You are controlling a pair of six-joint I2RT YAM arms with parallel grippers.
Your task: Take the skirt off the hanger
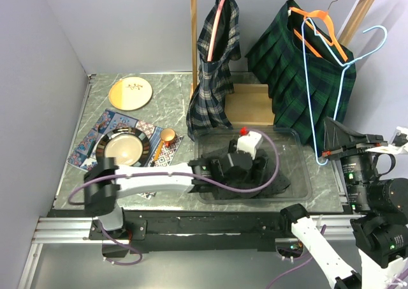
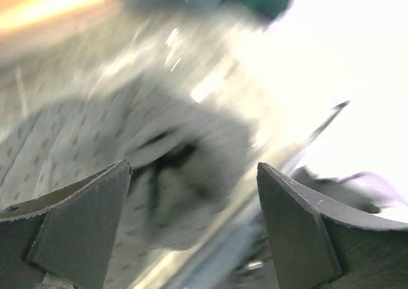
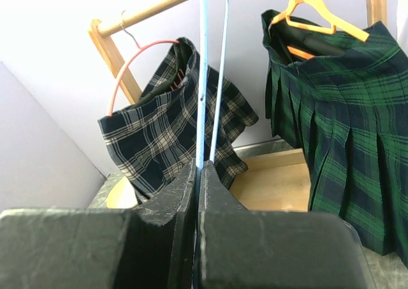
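Observation:
A navy-and-cream plaid skirt (image 1: 213, 78) hangs on a pink hanger (image 1: 218, 21) at the left of the wooden rail. A green plaid skirt (image 1: 299, 91) hangs on an orange hanger (image 1: 325, 24) at the right. My right gripper (image 1: 327, 150) is shut on the lower wire of a bare light-blue hanger (image 1: 310, 97), which stands upright in front of the green skirt. The right wrist view shows the jaws (image 3: 199, 174) pinching that blue wire (image 3: 203, 97). My left gripper (image 1: 239, 168) is open and empty high over a clear bin (image 1: 299, 174), well above dark dotted cloth (image 2: 95, 142).
The rack's wooden base (image 1: 245, 104) sits behind the bin. Left of the bin are a small copper cup (image 1: 168, 136), a dark-rimmed plate (image 1: 122, 147) on a patterned mat (image 1: 95, 133), and a yellow plate (image 1: 131, 92). Walls close in on the left and behind.

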